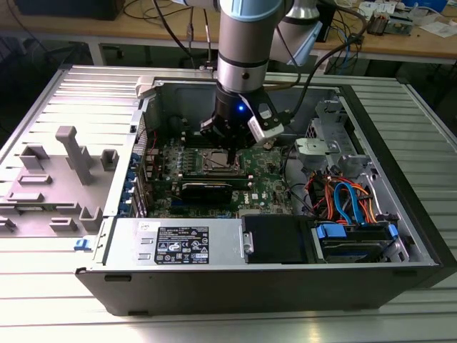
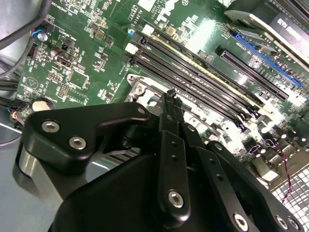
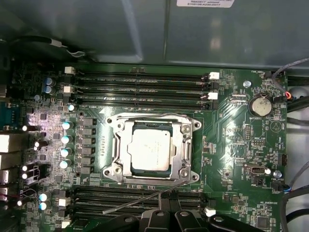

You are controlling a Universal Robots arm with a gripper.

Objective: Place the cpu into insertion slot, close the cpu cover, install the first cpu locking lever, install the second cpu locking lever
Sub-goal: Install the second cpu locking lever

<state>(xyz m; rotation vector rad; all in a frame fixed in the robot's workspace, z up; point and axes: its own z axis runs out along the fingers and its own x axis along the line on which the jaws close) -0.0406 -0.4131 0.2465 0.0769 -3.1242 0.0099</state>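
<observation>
The cpu (image 3: 150, 151) is sitting flat in the socket at the middle of the green motherboard (image 3: 231, 140), and the cpu cover (image 3: 186, 145) is lying closed around it, its window framing the silvery chip top. In the first wrist view the tool (image 3: 170, 195) is hovering just beside the socket's edge with its fingertips pinched together, empty, above a thin locking lever (image 3: 140, 202), a wire rod that is angling away over the memory slots (image 3: 140, 84) rather than lying tucked along the socket. In the exterior view the tool (image 1: 230, 153) is reaching down into the open computer case (image 1: 400, 207), which is resting on the bench (image 1: 64, 307). The risk I am judging here: the thin rod could be slipping from the narrow tips once they grip it, or springing back if it misses its hook, scraping the slots beside it. The second lever is hard to make out, and the hook itself is hidden behind the tool's black linkage
</observation>
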